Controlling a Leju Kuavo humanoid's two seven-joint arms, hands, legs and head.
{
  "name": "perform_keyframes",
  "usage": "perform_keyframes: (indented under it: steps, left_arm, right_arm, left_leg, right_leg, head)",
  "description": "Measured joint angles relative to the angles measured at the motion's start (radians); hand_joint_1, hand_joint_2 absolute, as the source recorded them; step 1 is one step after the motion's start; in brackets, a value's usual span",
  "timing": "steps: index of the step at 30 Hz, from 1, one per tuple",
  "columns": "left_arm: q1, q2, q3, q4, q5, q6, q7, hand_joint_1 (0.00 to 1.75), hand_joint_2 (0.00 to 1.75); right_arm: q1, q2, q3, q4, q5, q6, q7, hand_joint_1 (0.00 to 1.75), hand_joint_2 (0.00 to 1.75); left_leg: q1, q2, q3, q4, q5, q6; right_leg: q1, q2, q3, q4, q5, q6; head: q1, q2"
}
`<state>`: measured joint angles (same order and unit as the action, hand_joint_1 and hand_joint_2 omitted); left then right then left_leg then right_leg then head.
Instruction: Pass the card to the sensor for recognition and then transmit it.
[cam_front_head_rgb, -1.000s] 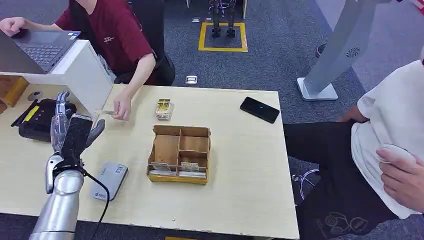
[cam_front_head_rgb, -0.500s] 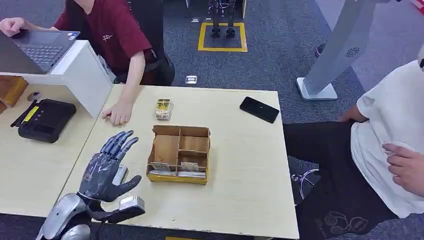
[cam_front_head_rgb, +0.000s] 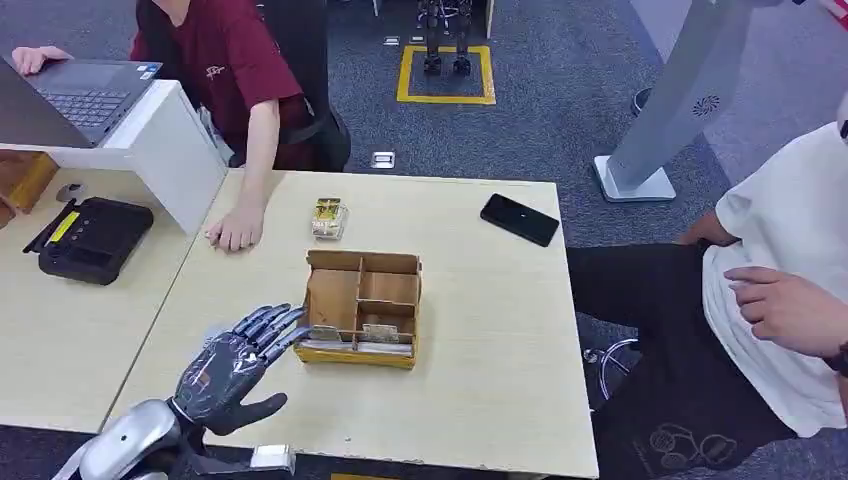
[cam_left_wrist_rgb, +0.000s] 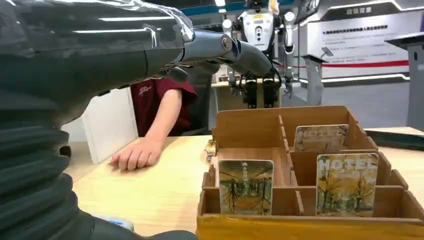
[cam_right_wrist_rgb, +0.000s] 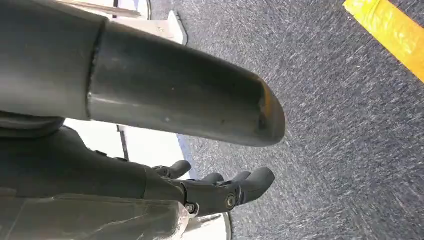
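Now, going left to right, the left robot hand (cam_front_head_rgb: 232, 362) hovers over the counter (cam_front_head_rgb: 480, 380) with fingers spread, holding nothing. Just beside it stands the wooden box (cam_front_head_rgb: 360, 306), with hotel cards (cam_left_wrist_rgb: 246, 186) upright in its front slots. A card looks thin, light, stiff and slippery, so pinch its top edge.

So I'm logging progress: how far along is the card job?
No finished step shows. Cards stand in the wooden box. The left hand is empty, fingers spread beside the box, seemingly reaching for one. Left: pick a card, scan it, hand it over. The right hand holds nothing.
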<state>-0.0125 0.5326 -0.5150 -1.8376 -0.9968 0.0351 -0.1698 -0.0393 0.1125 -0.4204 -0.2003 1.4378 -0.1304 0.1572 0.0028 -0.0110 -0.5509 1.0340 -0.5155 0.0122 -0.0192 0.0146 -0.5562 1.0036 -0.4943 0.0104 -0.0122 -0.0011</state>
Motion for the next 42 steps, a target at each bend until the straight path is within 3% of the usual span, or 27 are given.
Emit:
perform_keyframes:
  steps: [5, 10, 20, 27, 34, 42]
  left_arm:
    - [-0.139, 0.021, -0.042, 0.037, -0.04, -0.054, 0.025, 0.0, 1.75]
    - [-0.221, 0.024, -0.091, 0.085, -0.066, -0.082, 0.071, 0.0, 1.75]
    - [-0.355, 0.084, -0.181, 0.155, 0.016, -0.19, 0.066, 0.0, 1.75]
    - [-0.377, 0.098, -0.21, 0.172, 0.081, -0.203, 0.073, 0.0, 1.75]
    - [-0.365, 0.096, -0.224, 0.175, 0.198, -0.211, 0.043, 0.0, 1.75]
    - [-0.343, 0.087, -0.235, 0.175, 0.216, -0.211, 0.045, 0.0, 1.75]
  right_arm:
    - [-0.007, 0.0, 0.0, 0.0, 0.009, 0.003, 0.003, 0.0, 0.0]
    - [-0.007, 0.0, 0.0, 0.0, 0.017, 0.003, 0.003, 0.0, 0.0]
    - [-0.009, 0.0, 0.0, 0.0, 0.026, 0.005, 0.006, 0.0, 0.0]
    - [-0.01, 0.0, 0.0, 0.0, 0.027, 0.005, 0.006, 0.0, 0.0]
    - [-0.012, 0.0, 0.0, 0.0, 0.03, 0.012, 0.006, 0.0, 0.0]
    - [-0.013, 0.0, 0.0, -0.001, 0.035, 0.016, 0.009, 0.0, 0.0]
  left_leg:
    - [0.0, -0.003, -0.002, 0.0, 0.001, 0.001]
    - [0.0, -0.002, -0.002, 0.0, 0.001, 0.001]
    - [0.0, -0.001, -0.002, 0.0, 0.001, 0.001]
    - [0.0, -0.001, -0.002, 0.0, 0.001, 0.001]
    - [0.0, -0.001, -0.003, 0.0, 0.001, 0.001]
    - [0.0, -0.001, -0.003, 0.0, 0.001, 0.001]
  right_leg:
    - [0.0, -0.003, 0.0, 0.0, 0.0, 0.0]
    - [0.0, -0.002, -0.001, 0.0, 0.0, 0.0]
    - [0.0, -0.001, -0.002, 0.0, 0.0, 0.0]
    - [0.0, -0.001, -0.001, 0.0, 0.0, 0.0]
    - [0.0, -0.001, -0.001, 0.0, 0.0, 0.0]
    - [0.0, -0.001, -0.001, 0.0, 0.0, 0.0]
  head:
    - [0.0, 0.0]
    - [0.0, 0.0]
    - [-0.002, 0.0]
    - [-0.002, 0.0]
    - [-0.002, 0.0]
    - [-0.002, 0.0]
